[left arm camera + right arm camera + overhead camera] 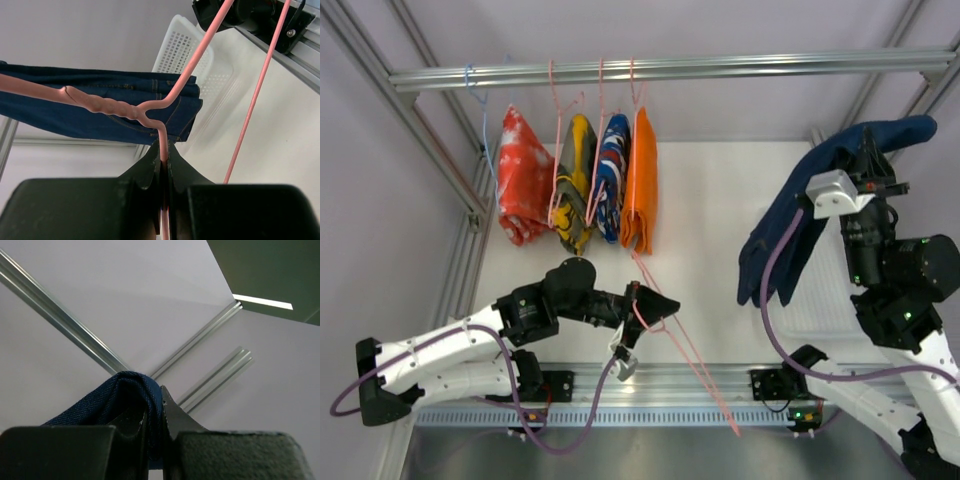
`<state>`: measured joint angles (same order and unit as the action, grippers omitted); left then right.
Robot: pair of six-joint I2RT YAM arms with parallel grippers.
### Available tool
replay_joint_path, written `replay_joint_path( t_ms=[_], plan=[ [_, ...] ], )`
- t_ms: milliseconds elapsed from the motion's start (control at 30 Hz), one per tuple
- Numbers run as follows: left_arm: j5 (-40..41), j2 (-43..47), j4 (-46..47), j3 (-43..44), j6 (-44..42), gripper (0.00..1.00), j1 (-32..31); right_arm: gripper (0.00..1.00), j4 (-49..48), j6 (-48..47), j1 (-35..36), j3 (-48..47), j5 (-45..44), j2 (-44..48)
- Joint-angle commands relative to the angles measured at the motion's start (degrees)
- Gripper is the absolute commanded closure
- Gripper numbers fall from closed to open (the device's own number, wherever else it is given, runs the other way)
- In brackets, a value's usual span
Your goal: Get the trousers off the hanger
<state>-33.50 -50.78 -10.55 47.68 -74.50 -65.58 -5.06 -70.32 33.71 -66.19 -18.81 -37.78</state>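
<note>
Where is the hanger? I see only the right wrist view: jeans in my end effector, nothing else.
Observer: The left end effector holds the hanger, shut on its wire near the twist.
Operator: Are the jeans on it?
Observer: No. The jeans hang from the right end effector alone, apart from the hanger.
Operator: What is near them?
Observer: A white basket, beyond the jeans in the left wrist view.

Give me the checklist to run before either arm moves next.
1. The left gripper is shut on the hanger at its hook stem: ok.
2. The right gripper is shut on a fold of the trousers: ok.
3. The trousers hang apart from the hanger in the top view: ok.
4. The trousers' lower end is free of the white basket: cannot tell.
</note>
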Motion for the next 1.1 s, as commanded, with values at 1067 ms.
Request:
replay_joint_path(
  t_ms=[1067],
  plan=[
    [2.0,0.7,7.8,2.7,4.4,1.0,0.5,1.0,7.6,-28.2,-8.7,10.4,-15.2,-6.8]
  ],
)
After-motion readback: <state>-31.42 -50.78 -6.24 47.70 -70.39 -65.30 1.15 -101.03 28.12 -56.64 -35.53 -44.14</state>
